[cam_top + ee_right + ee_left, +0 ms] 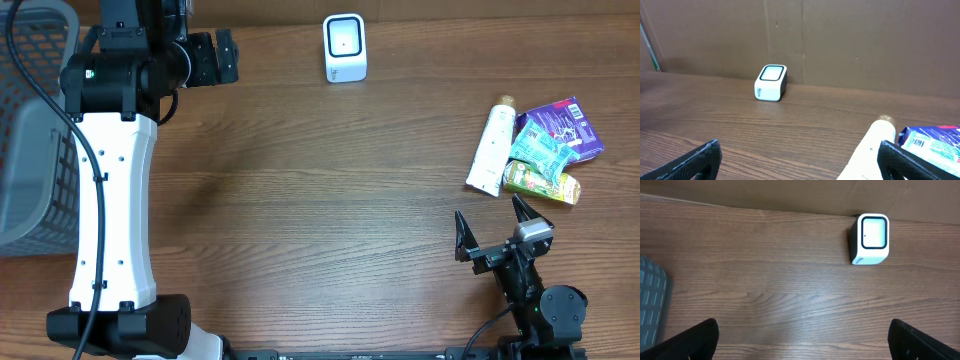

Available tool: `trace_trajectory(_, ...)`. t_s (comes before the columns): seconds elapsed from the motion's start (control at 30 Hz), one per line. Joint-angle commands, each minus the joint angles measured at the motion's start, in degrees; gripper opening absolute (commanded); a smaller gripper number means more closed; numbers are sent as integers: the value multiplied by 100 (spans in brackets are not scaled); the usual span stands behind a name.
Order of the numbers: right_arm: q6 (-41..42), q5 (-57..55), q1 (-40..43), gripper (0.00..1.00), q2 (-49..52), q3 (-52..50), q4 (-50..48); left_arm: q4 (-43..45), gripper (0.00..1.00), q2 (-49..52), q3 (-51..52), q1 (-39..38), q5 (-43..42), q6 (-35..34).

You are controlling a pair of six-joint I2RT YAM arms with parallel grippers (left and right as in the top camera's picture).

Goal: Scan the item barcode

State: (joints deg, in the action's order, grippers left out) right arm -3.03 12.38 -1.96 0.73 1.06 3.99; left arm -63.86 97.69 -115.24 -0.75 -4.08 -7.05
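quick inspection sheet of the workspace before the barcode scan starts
surface: wooden table, bare in the middle
job's things: white scanner at the far edge; white tube, purple pack, teal pack, yellow-green pack bunched on the right
clutter: grey basket, left edge
grippers: left pincer open, empty, near scanner; right pincer open, empty, just short of the packs
cables: black cable along the left arm
surroundings: cardboard wall behind

White-shelled left arm (112, 215) with black joints, black cable (97, 180); right arm (540, 295) black.
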Motion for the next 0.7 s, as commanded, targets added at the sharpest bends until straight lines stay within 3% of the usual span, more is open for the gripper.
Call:
trace_trajectory(0.0, -4, -74, 11, 100, -57, -59, -37, 0, 100, 46, -76, -2, 2, 105)
trace_trajectory(0.67, -4, -74, 11, 100, -57, -59, -37, -348, 100, -109, -74, -4, 9, 334)
